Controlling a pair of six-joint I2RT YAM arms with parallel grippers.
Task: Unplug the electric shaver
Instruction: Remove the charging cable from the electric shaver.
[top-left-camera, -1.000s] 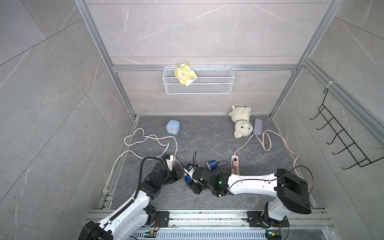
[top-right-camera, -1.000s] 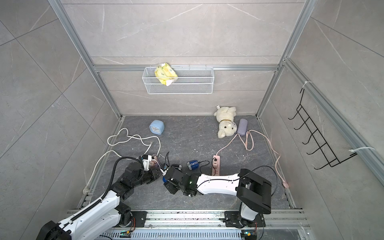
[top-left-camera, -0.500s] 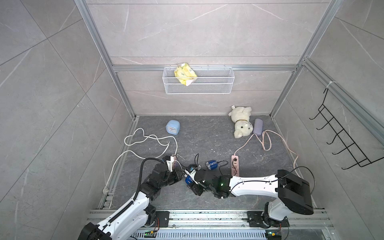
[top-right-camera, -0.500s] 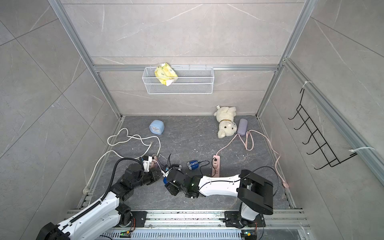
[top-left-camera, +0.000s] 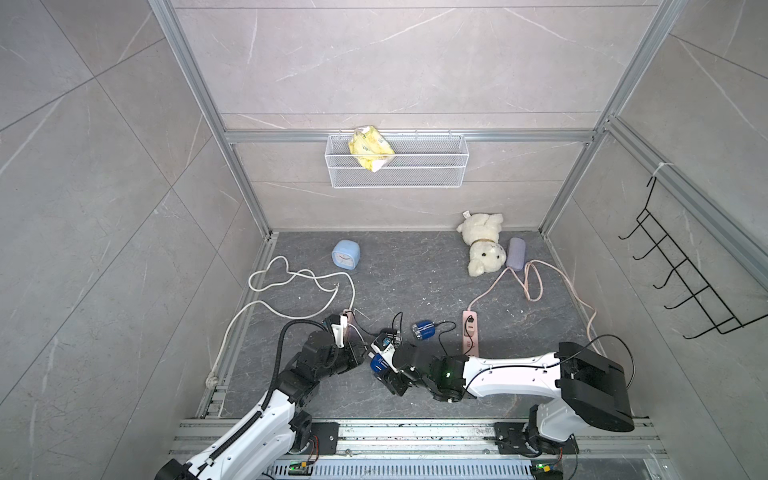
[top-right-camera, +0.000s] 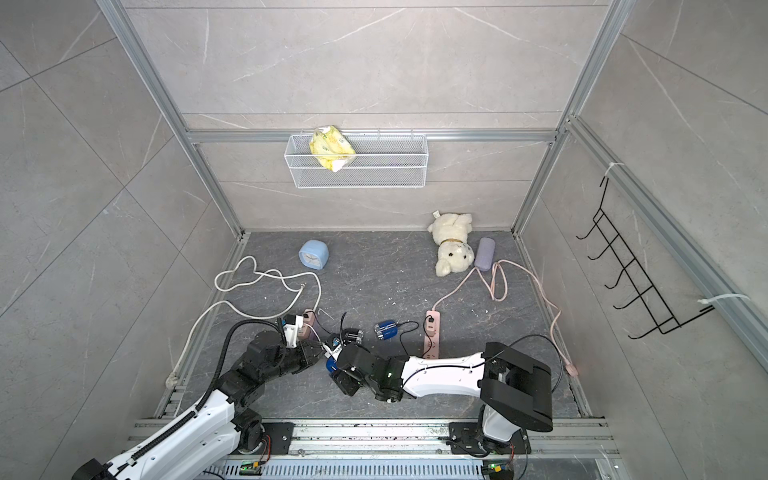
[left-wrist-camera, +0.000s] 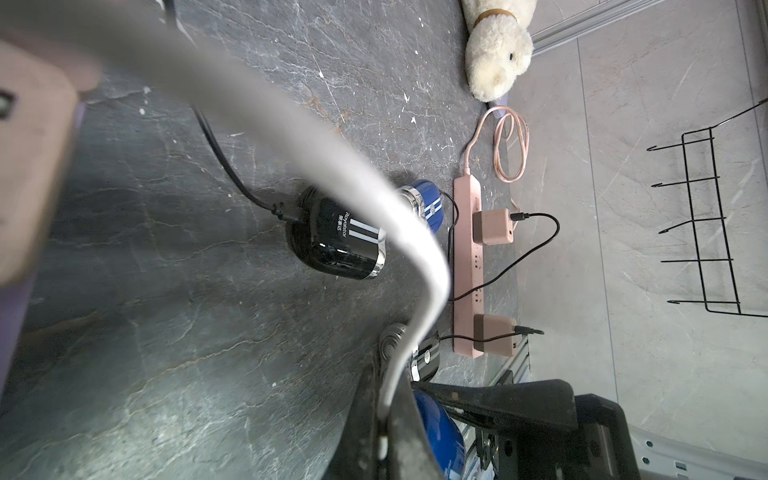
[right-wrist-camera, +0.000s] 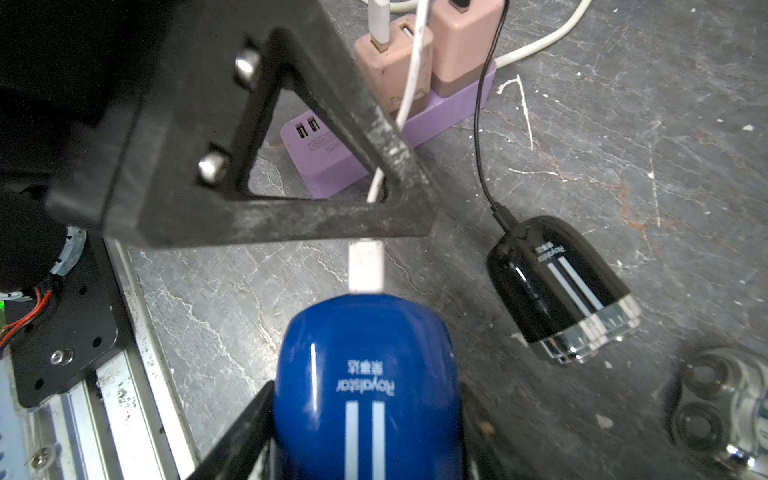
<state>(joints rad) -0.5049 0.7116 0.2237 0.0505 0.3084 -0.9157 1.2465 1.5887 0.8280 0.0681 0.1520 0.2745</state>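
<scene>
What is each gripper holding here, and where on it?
Right gripper clamps the blue shaver by its body sides; left gripper is shut on the white cable just behind its plug at the shaver.

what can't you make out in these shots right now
- Left wrist view: white cable, blurred against the lens, covers part of the second blue shaver.
- Right wrist view: bottom edge cuts off the held blue shaver; whether its white plug is seated is unclear.
- Both top views: left claw grip too small to read.

Left hand (top-left-camera: 365, 355) clamped tight; right hand (top-left-camera: 380, 364) wider, gripping.
</scene>
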